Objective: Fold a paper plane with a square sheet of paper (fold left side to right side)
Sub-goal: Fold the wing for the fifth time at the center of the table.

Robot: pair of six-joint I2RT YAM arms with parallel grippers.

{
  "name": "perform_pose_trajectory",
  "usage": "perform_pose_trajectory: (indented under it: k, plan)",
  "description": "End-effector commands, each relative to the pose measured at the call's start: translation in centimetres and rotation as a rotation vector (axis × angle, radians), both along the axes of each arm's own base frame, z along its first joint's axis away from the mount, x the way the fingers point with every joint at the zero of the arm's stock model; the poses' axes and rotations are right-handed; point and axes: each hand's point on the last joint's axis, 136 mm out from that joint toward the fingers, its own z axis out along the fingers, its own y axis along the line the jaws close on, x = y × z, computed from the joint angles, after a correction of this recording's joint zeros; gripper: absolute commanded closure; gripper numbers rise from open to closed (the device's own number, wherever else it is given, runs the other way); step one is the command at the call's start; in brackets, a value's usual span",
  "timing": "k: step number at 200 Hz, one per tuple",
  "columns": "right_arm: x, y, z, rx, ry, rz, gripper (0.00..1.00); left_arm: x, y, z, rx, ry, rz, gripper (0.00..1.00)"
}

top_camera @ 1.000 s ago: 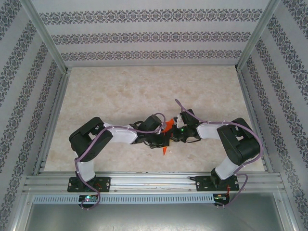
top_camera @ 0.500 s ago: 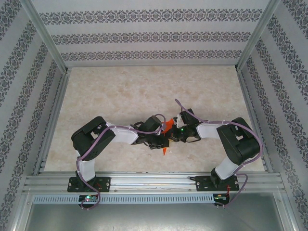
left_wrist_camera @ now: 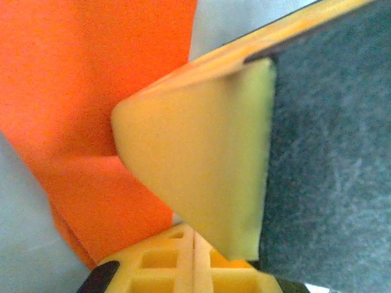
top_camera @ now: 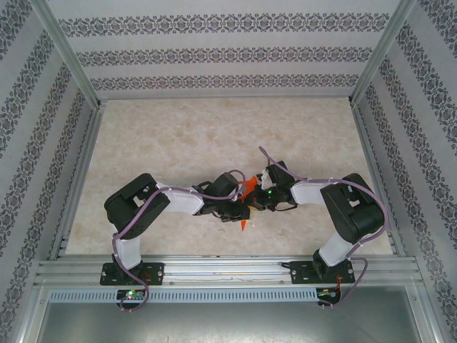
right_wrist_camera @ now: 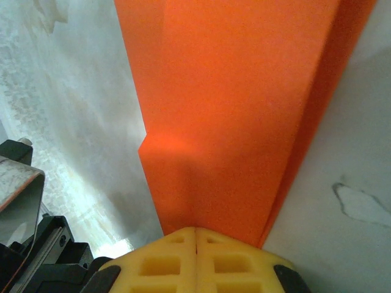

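Where the two arms meet, just below the middle of the top view, the orange paper (top_camera: 247, 190) sits between them over the pale worktop (top_camera: 214, 136), with one pointed end toward the bottom of the frame. From the right wrist, the paper is a creased band that narrows down into the right gripper (right_wrist_camera: 195, 238) at the bottom edge, whose fingers are pressed together and pinch it. From the left wrist, the left gripper (left_wrist_camera: 194, 244) is also pressed together; the paper fills the upper left, and a yellow wedge (left_wrist_camera: 201, 165) in the centre covers where they meet, so I cannot tell if it pinches the paper.
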Motion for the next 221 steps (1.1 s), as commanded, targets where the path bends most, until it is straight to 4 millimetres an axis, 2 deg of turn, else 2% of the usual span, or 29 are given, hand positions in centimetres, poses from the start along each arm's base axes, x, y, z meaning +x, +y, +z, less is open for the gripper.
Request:
perform_pose_trajectory:
  k: [1, 221]
  plan:
    - [-3.8, -4.6, -6.1, -0.272, 0.163, -0.042, 1.0, -3.7, 2.2, -2.3, 0.117, 0.096, -0.053, 1.0]
    - [-4.0, -5.1, -6.6, -0.283, 0.176, -0.047, 1.0, -6.7, 3.1, -2.5, 0.164, 0.116, -0.118, 1.0]
